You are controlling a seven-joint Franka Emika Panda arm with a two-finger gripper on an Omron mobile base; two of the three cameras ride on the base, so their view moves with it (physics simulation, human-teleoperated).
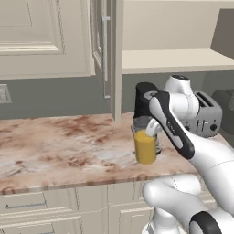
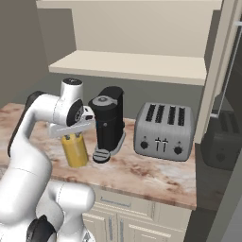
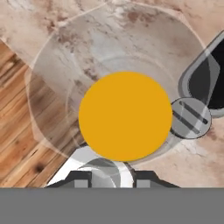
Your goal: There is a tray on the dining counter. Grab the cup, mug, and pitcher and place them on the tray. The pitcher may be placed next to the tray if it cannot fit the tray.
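Note:
The clear glass pitcher with orange-yellow liquid stands on a marbled worktop with cream drawers, close to its front edge. My gripper comes down on it from above. In the hand view I look straight into the pitcher, and my gripper is shut on the near side of its glass wall. I cannot tell whether the pitcher's base touches the worktop. The tray, dining counter, cup and mug are out of view.
A black coffee machine stands right behind the pitcher, almost touching it. A silver toaster sits further right. Upper cabinets and a shelf hang above. Wooden floor shows past the worktop's edge.

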